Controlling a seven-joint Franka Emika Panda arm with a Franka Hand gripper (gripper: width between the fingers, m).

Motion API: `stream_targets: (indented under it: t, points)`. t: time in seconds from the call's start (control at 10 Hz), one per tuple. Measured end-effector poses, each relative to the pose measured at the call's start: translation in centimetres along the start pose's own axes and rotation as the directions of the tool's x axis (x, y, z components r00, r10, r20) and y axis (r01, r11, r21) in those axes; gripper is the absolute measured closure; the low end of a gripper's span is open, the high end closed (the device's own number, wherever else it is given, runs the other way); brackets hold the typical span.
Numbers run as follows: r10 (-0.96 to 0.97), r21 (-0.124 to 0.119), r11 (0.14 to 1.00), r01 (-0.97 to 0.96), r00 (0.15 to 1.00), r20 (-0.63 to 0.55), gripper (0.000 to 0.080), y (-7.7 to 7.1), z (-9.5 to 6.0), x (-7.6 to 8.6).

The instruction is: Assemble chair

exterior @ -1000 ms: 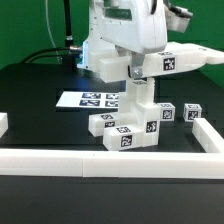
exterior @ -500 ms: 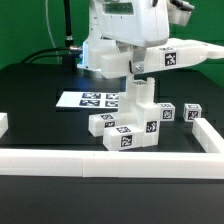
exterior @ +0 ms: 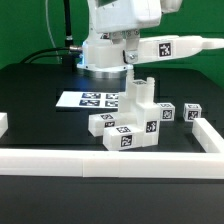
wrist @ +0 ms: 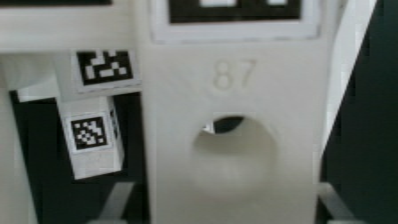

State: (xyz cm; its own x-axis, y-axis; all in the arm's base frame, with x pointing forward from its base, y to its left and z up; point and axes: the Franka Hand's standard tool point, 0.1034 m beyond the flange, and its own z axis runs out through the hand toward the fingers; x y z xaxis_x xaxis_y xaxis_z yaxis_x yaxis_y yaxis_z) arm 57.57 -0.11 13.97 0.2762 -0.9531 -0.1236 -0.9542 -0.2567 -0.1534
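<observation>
The arm point(exterior: 120, 22) hangs high over the black surface point(exterior: 40, 85), its end effector point(exterior: 133, 57) pinching a long white chair part point(exterior: 172, 47) that points toward three o'clock. The half-built chair point(exterior: 130, 118) stands below at six o'clock. Only the wrist view shows a white slab point(wrist: 231, 180) stamped "87", with a round hole point(wrist: 224, 126).

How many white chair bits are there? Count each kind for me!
Small loose blocks: 2
Joined-up chair stack: 1
Flat piece up in the air: 1
Total: 4
</observation>
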Motion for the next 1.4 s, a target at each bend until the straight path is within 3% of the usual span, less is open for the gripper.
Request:
stream_targets:
  t: [0.2, 0.4, 0.5, 0.8, 1.0, 1.1, 1.4]
  points:
    - [0.001, -0.012, 1.000, -0.001, 1.000, 0.001, 0.0515, 0.2, 0.4, -0.1]
    - [-0.023, -0.093, 0.995, 0.025, 0.999, 0.026, 0.0515, 0.8, 1.5, -0.3]
    - [-0.033, -0.084, 0.996, 0.035, 0.999, 0.018, 0.0515, 0.4, 1.3, 0.2]
    - [-0.018, -0.059, 0.998, 0.016, 0.999, -0.033, 0.0515, -0.1, 1.6, -0.5]
    - [-0.026, -0.022, 0.999, 0.023, 0.990, -0.136, 0.0515, -1.4, 1.8, -2.3]
    - [-0.041, -0.025, 0.999, 0.038, 0.989, -0.140, 0.0515, -1.3, 2.1, -2.9]
    - [-0.050, -0.028, 0.998, 0.047, 0.990, -0.135, 0.0515, -1.1, 2.2, -2.8]
